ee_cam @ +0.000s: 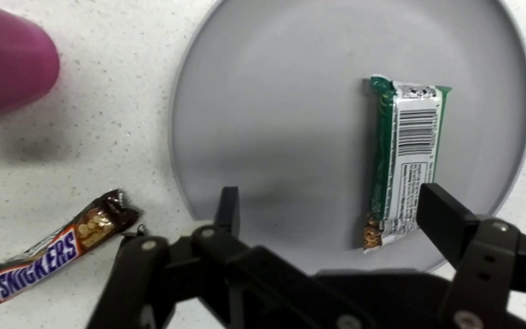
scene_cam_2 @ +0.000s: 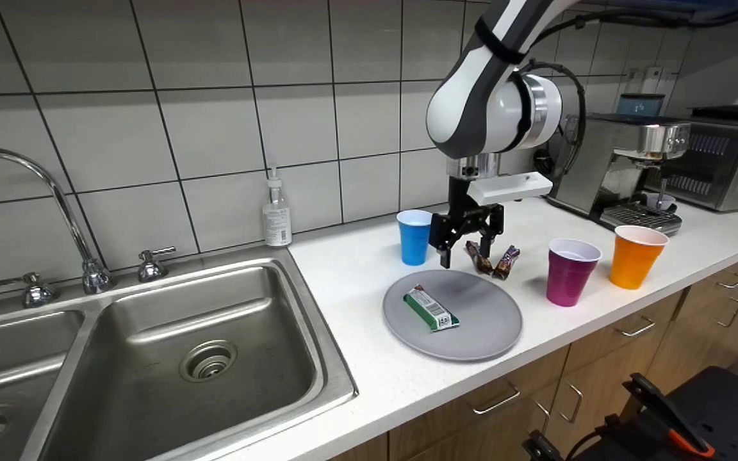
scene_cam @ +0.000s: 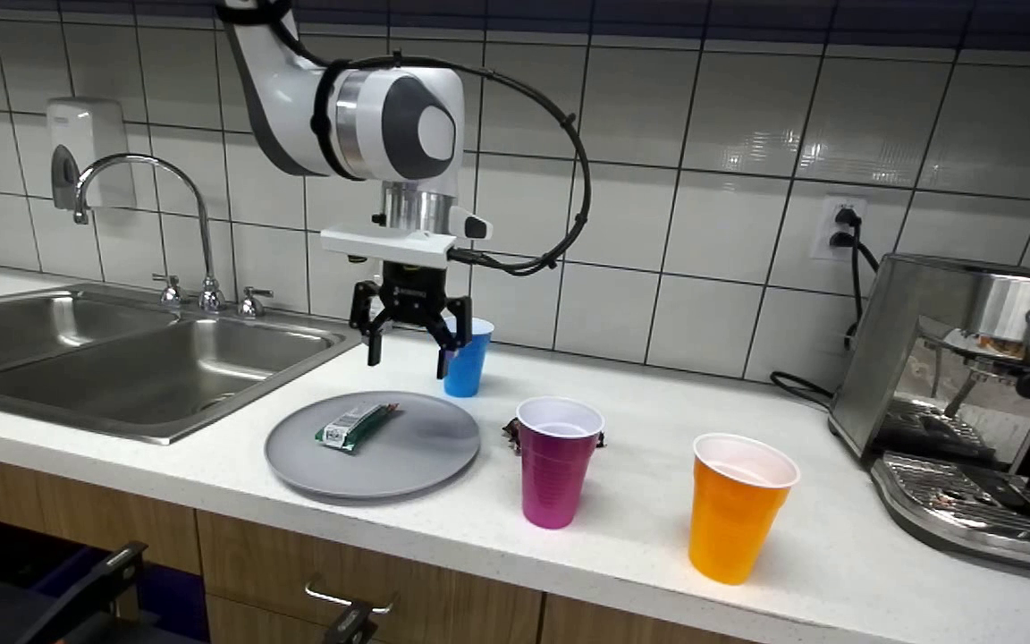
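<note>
Green-wrapped bar (scene_cam: 355, 427) on plate (scene_cam: 421, 454), below claw (scene_cam: 408, 360)

High in both exterior views, the rounded white arm (scene_cam: 300, 130) has charcoal panels (scene_cam: 401, 125), silver collars (scene_cam: 417, 208), black straps (scene_cam: 319, 116) and a looping black cable (scene_cam: 584, 174), its black gripper (scene_cam: 409, 360) dotted with pale screws (ee_cam: 500, 225).

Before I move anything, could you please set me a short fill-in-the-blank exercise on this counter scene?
The gripper, its jaws open above the counter, holds ____.
Exactly ____ green-wrapped bar lies on the gray plate.
In the wrist view, the brand name on the brown-wrapped bar beside the plate reads ____.
The cup nearest the coffee machine is colored ____.

Missing words: nothing; one; SNICKERS; orange.
</note>
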